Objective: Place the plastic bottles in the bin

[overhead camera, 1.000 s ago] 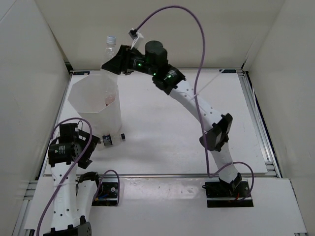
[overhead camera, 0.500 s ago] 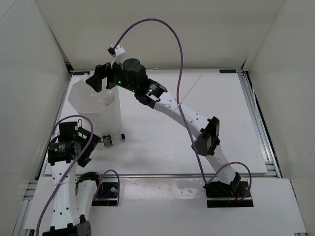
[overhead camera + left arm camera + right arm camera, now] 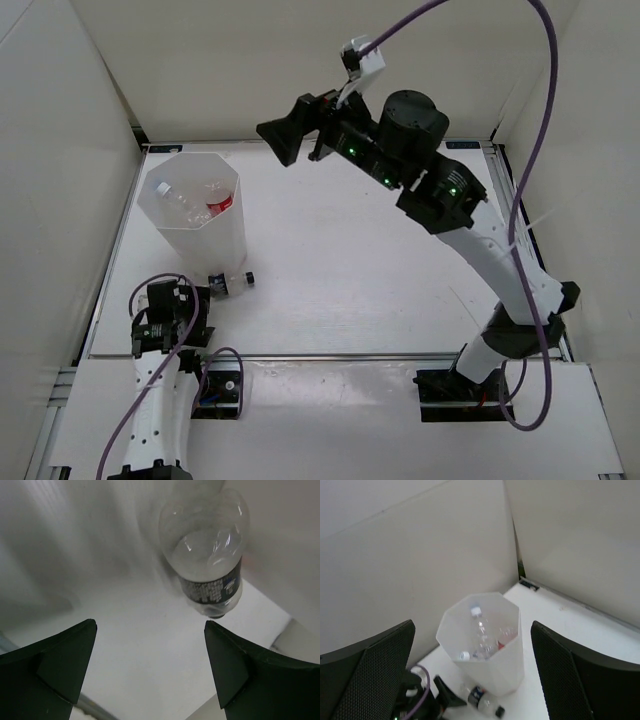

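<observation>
Inspector: Grippers first. How are they found to be set?

Operator: Right gripper (image 3: 283, 142) is held high above the far part of the table (image 3: 350, 260), its jaws spread wide and nothing caught between them. Left gripper (image 3: 150, 625) is kept low at the near left corner, likewise fully spread and empty.

Inspector: What is seen closest to the left gripper?

Operator: The dark-capped bottle (image 3: 207, 555) is seen lying on its side on the table. It is placed just ahead of the spread fingers (image 3: 55, 665) and nearer the right-hand one, and it is touched by neither. From above it is seen just beside the foot of the bin (image 3: 195, 235); whether the two touch cannot be told.

Inspector: And the bin itself?

Operator: It is stood upright at the left of the table, beyond the left gripper and well below and to the left of the right gripper. In the right wrist view it is framed between that gripper's fingers, far beneath them. Inside it the red-labelled bottle (image 3: 219, 205) is seen, with clear bottles (image 3: 480, 630) lying beside it.
</observation>
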You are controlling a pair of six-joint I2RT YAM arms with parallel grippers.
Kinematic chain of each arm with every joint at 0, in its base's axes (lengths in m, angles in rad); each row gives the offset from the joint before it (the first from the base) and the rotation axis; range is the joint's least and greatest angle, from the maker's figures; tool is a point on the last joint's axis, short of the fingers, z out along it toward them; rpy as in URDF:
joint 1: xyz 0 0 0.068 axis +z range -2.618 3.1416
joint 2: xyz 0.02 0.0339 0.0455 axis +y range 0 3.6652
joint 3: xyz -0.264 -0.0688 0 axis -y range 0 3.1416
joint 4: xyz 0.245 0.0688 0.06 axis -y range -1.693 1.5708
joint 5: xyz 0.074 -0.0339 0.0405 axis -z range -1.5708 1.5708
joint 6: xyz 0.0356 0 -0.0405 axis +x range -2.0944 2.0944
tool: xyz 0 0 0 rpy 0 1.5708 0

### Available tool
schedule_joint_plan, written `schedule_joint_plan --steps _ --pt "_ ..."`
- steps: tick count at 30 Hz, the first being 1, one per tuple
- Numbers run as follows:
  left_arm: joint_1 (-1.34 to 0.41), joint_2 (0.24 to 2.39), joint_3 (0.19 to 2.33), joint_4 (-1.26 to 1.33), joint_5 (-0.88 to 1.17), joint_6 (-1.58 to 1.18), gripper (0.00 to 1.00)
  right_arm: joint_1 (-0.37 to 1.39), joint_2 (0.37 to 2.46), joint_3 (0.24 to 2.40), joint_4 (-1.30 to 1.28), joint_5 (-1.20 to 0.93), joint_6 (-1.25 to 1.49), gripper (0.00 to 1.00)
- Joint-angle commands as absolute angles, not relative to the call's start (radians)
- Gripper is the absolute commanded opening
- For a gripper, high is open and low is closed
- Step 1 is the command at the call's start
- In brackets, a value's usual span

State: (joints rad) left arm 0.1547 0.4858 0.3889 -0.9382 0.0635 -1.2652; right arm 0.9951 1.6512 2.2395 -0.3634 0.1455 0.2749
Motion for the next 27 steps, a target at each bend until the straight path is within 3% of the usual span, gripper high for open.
schedule_joint_plan --steps 1,7,19,24,27 --pt "0.150 0.440 0.336 -0.764 0.029 -1.422 1.00 0.999 1.592 2.149 -0.492 0.156 0.242 1.00" --pt "0.150 0.419 0.279 -0.681 -0.058 -1.468 1.00 1.008 1.471 2.039 -0.565 0.147 0.255 1.00" --pt "0.150 0.433 0.143 -0.485 -0.048 -1.470 1.00 1.008 1.411 1.950 -0.617 0.114 0.255 1.00" --pt "0.150 0.486 0.118 -0.400 -0.038 -1.482 0.96 1.008 1.411 1.930 -0.635 0.104 0.255 1.00" --pt "0.160 0.534 0.109 -0.354 -0.014 -1.471 0.88 1.008 1.422 1.930 -0.644 0.104 0.255 1.00"
